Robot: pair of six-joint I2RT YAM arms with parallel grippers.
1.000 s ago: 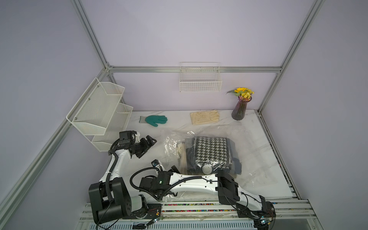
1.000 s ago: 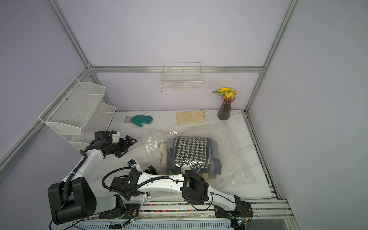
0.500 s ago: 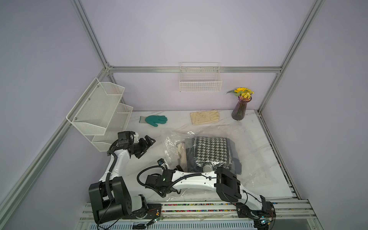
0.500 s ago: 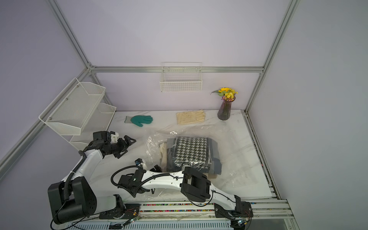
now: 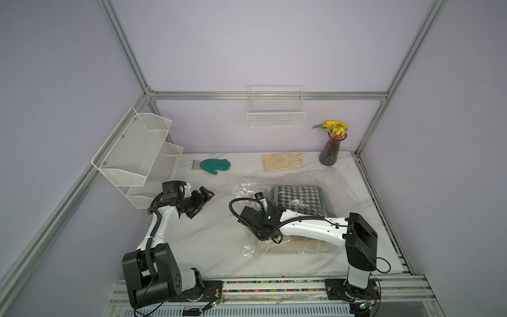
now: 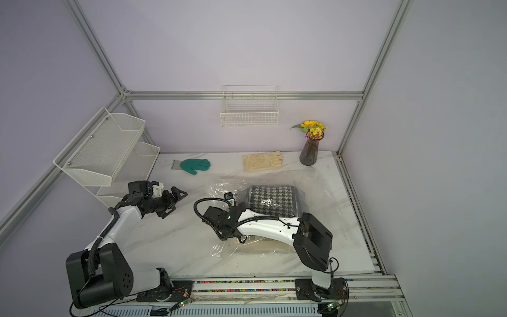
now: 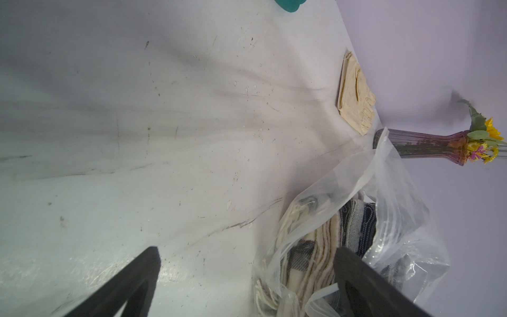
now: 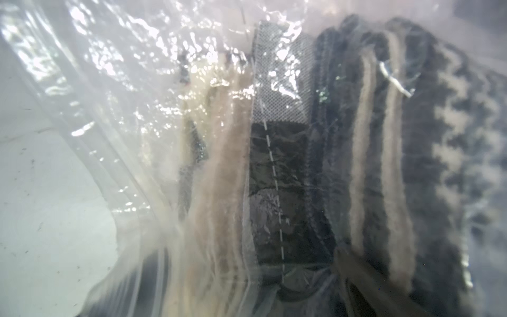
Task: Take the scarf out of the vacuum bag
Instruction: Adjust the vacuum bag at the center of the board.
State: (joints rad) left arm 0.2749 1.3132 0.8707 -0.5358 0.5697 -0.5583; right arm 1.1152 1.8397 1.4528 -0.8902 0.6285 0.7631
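Lying flat on the marble table (image 5: 208,247), the vacuum bag (image 5: 333,182) holds the folded houndstooth scarf (image 5: 299,198), tucked inside the plastic. Beside the bag's mouth the left gripper (image 5: 207,194) hovers over the table, jaws wide apart, holding nothing. At that same end the right gripper (image 5: 271,237) points down onto the bag. Its wrist camera shows crinkled film and fringe close up, with dark blurred fingers spread and nothing visibly gripped.

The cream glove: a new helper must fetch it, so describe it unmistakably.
Look along the back of the marble table, by the wall. Between the purple vase of yellow flowers and a green glove lies the cream glove. It alone is beige, nearest the vase.
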